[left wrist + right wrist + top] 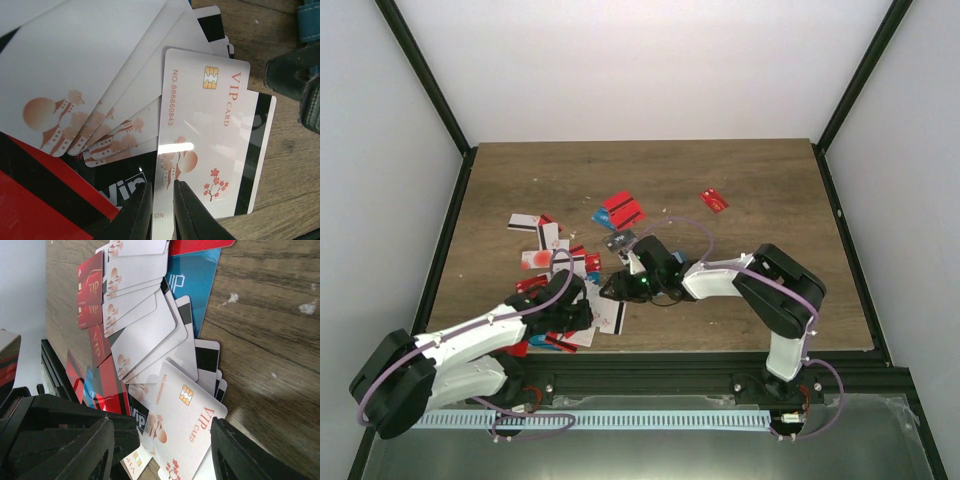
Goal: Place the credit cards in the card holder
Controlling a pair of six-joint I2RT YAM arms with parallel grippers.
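Many credit cards lie in a loose pile at the table's front left [560, 260]. A white VIP card [210, 135] [185, 415] tops a fan of white cards [100, 75]. My left gripper [582, 312] [162, 186] is shut on this card's near corner, one finger above and one below its edge. Just right of it, my right gripper [620, 288] [162, 425] is open, its fingers wide apart over the same card and touching nothing. A teal stitched strip, apparently the card holder [308, 22], shows at the right edge of the left wrist view beside the right gripper's dark fingers.
Red cards [623, 210] lie farther back, and one lone red card [714, 200] lies to the right. A blue card [192, 285] and a black VIP card [125, 187] sit in the pile. A dark frame rail [720, 365] runs along the table's near edge.
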